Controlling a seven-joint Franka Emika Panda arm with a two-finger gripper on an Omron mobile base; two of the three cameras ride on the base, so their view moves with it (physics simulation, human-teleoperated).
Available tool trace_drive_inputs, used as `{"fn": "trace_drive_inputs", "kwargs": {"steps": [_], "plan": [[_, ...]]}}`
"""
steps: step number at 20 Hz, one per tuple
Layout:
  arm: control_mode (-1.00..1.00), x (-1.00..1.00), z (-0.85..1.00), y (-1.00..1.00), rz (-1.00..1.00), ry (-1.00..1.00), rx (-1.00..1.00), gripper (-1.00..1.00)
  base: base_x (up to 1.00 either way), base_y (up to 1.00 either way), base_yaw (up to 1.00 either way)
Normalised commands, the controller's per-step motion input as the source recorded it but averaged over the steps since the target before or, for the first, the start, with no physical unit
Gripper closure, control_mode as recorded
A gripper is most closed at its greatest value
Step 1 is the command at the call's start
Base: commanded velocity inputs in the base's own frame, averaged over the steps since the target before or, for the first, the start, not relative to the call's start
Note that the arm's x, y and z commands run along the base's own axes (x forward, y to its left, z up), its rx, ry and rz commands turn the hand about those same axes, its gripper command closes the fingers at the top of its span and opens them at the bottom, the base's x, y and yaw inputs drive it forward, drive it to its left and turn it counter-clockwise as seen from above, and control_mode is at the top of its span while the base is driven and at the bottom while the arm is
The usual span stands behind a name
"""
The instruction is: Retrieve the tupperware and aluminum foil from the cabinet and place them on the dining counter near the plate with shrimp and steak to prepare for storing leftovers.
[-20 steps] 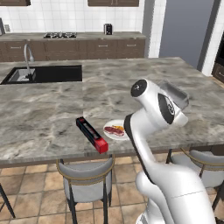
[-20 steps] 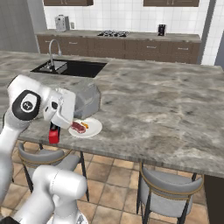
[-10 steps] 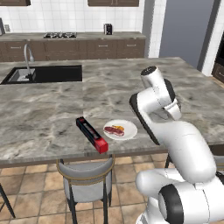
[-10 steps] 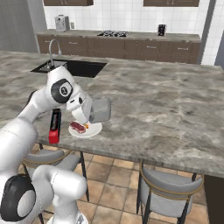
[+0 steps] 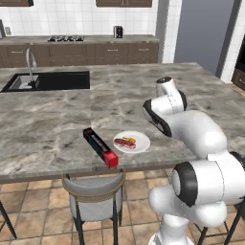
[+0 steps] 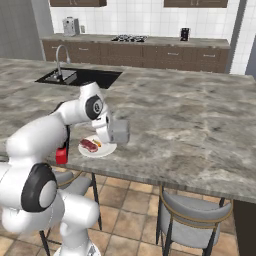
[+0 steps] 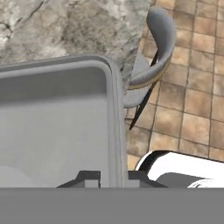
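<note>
The gripper [image 7: 106,176] pinches the tupperware [image 6: 119,131] by its wall, just above the counter [image 6: 190,120] at the plate's [image 6: 98,148] three o'clock. The foil [image 5: 100,147] lies at its nine o'clock. Since earlier, the arm has swung the tub lower, past the plate; a stool [image 7: 153,52] stands below.

In your hand view the tupperware [image 7: 57,127] runs off the left edge. In your right base view, the arm covers most of the aluminum foil [image 6: 62,155], left of centre.

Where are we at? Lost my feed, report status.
Gripper shut on grey translucent plastic tub, above marbled island top. Black foil box beside white plate. Nothing in the way.
</note>
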Motion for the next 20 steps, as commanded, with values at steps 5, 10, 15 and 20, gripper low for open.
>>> {"fn": "trace_drive_inputs", "kwargs": {"steps": [5,10,15,20], "plan": [[-1.0,0.67,-0.61,-0.15,0.01,-0.04,0.21,1.0,0.0,0.0,0.0],[-1.0,0.55,-0.47,-0.27,0.0,-0.06,0.14,1.0,0.0,0.0,0.0],[-1.0,0.39,-0.64,-0.06,0.0,-0.01,0.04,1.0,0.0,0.0,0.0],[-1.0,0.48,-0.64,-0.09,0.0,0.0,0.07,1.0,0.0,0.0,0.0]]}}
